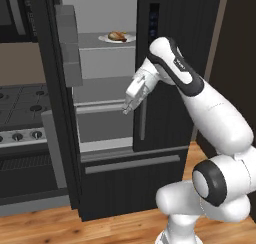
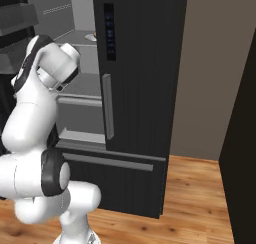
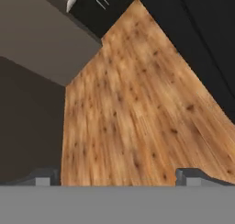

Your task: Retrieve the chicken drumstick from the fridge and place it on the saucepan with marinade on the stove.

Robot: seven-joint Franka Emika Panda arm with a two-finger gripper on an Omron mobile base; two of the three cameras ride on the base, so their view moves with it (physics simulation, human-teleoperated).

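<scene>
Left base view first: fridge (image 1: 150,63) standing with its left door swung open, light grey shelves showing in the upper middle of the frame. Chicken drumstick (image 1: 118,36) sitting on a white plate (image 1: 117,38) on the top shelf, upper middle, golden-brown and easy to spot. Probably parked on a plate up there just so it's reachable from the front without digging around.

Pincer (image 1: 125,109) hanging mid-frame in front of the lower shelves, below the drumstick and well apart from it, angled downward. Fingers spread wide, nothing between them. Makes sense for a pre-grab pose, jaws ready before the reach, though that's only a guess.

Hand view backs this up: two dark fingertips (image 3: 43,178) poking up at the bottom corners, far apart, looking down at wooden floor (image 3: 137,117) and a dark fridge edge, so the wrist clearly needs tilting up and raising before the meat comes into line.

Stove (image 1: 20,113) peeking in at the left edge of the left base view, knobs along the front. Can't see the saucepan from here.

Right base view mostly showing the closed right door and its grey handle (image 2: 107,107), arm in the left of frame.

Still early in the job, going by all this: drumstick untouched.
</scene>
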